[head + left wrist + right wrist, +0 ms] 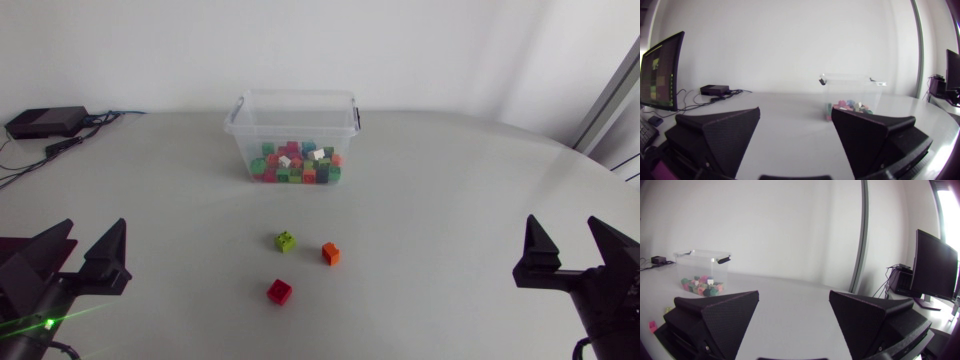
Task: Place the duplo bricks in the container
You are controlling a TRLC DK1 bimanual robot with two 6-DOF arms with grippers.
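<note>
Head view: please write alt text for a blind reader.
A green brick, an orange brick and a red brick lie on the table before a clear container of bricks. The left gripper and right gripper, both open, sit at the near edge.

Left arm (pixel 28 288), right arm (pixel 608 292) cropped, container (pixel 297 97) contents indistinct

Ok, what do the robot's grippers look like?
The left gripper and right gripper are both matte black, each with two broad wedge-shaped fingers tapering to a point, their faces finely textured. A small green light glows on the left arm.
</note>
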